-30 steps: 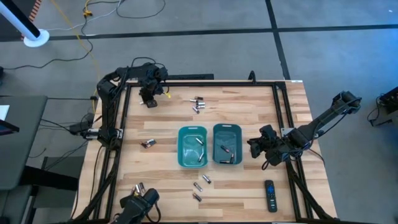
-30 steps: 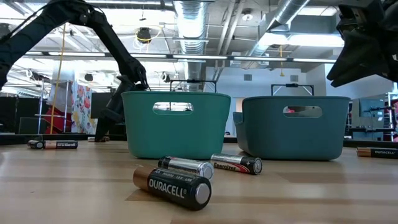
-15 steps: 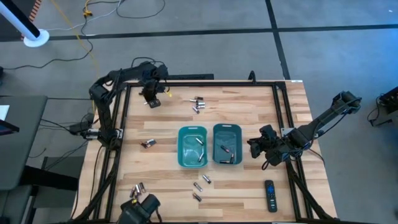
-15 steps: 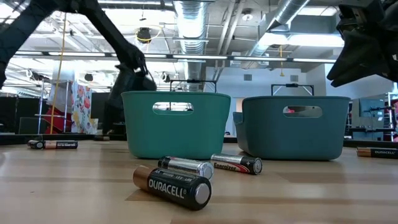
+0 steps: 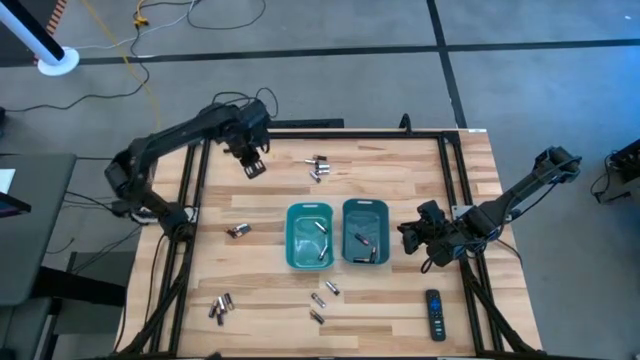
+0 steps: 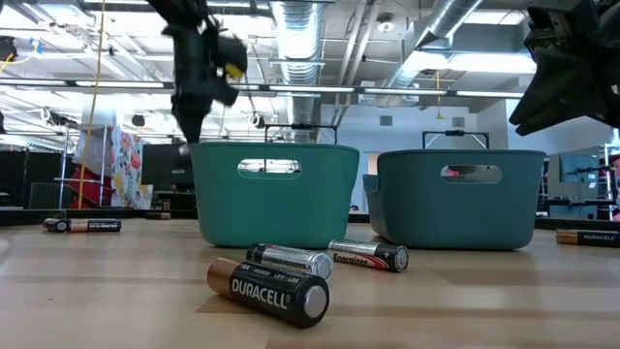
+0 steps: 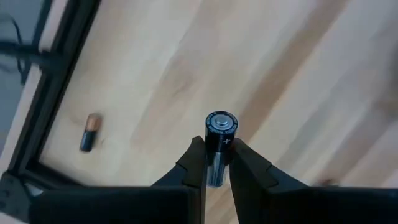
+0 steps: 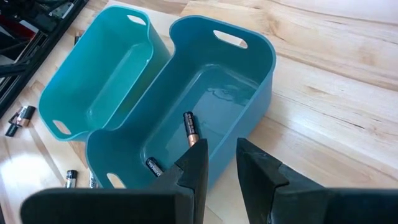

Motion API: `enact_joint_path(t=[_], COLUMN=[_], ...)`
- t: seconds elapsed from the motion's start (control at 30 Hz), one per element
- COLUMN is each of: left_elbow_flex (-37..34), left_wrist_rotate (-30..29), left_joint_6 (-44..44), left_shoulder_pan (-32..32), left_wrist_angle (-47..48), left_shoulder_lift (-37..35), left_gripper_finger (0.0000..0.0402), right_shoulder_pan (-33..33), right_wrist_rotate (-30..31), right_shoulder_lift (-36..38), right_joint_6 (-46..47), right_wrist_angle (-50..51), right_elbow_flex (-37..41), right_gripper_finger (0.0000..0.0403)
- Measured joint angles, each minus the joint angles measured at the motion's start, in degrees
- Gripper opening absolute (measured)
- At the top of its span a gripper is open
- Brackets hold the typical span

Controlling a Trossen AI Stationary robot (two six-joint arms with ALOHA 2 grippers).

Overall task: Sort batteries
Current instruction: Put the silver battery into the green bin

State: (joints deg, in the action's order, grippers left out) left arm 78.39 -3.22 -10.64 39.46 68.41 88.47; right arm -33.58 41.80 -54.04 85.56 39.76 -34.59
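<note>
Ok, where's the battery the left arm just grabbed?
It is clamped in the left tool, a dark battery held above the table's far left corner in the high view, left of the small battery cluster near the far edge.

I am seeing my left gripper (image 7: 217,163) clamping a dark cylindrical battery (image 7: 219,138), its silvery plus-marked end facing the camera. It is hanging above the pale wooden tabletop (image 7: 280,74). A copper-ended dark battery (image 7: 90,131) is lying near the table's black metal frame (image 7: 46,106).
</note>
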Motion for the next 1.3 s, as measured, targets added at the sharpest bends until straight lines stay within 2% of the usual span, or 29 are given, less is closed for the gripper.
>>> enact_joint_path(t=[0.23, 0.53, 0.77, 1.0, 1.3], left_elbow_flex=[0.1, 0.1, -0.2, -1.7, -1.8], left_wrist_rotate=[0.0, 0.0, -1.9, -3.2, -1.9], left_joint_6=[9.7, 19.6, 26.2, 31.2, 33.2], left_shoulder_pan=[-11.2, -25.9, -33.8, -38.5, -40.7], left_wrist_angle=[-4.0, -12.8, -19.6, -23.8, -28.8], left_shoulder_lift=[-5.8, -5.9, -5.8, -1.6, 10.5], left_gripper_finger=[0.0038, 0.0048, 0.005, 0.0051, 0.0052], right_shoulder_pan=[0.0, -0.2, -0.2, -0.1, -0.1], right_wrist_rotate=[-1.0, -3.9, -7.7, -8.1, -9.2], right_shoulder_lift=[0.0, 0.0, 0.0, 0.0, 0.0], right_joint_6=[0.0, -0.5, -0.6, -1.9, -2.1], right_wrist_angle=[0.0, 0.1, 0.6, 0.2, 0.2], right_elbow_flex=[0.0, 0.0, 0.0, 0.0, 0.0], right_gripper_finger=[0.0103, 0.0103, 0.0103, 0.0103, 0.0103])
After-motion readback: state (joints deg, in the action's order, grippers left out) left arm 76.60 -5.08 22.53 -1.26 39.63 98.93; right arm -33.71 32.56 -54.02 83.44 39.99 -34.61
